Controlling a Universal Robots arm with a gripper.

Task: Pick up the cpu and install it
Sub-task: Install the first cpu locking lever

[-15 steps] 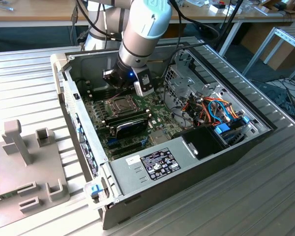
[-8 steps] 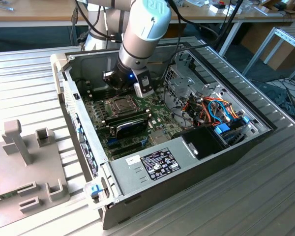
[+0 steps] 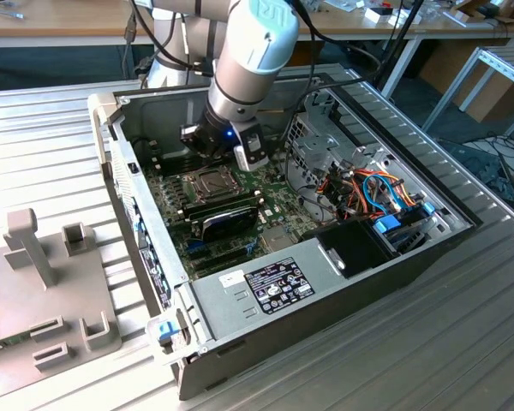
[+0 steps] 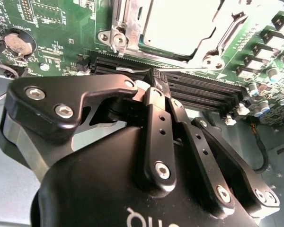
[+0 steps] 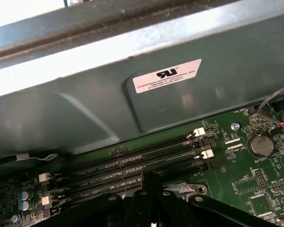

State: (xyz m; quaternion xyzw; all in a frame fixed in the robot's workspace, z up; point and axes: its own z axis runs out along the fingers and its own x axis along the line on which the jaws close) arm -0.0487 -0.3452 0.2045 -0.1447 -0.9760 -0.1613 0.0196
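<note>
A ribbed metal worktable supported the scene. Behind it stood a wooden bench; beside it, dark floor.

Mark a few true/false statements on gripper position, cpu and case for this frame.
1. The gripper hangs over the motherboard inside the computer case. True.
2. The gripper holds the cpu. False: its fingers are shut on nothing, and the silver-grey cpu lies in the socket frame.
3. Long memory slots run close past the fingertips in the first wrist view. True.
4. The case is closed by a side panel. False: it lies open and the board shows.
5. A coin cell sits on the board. True.
</note>
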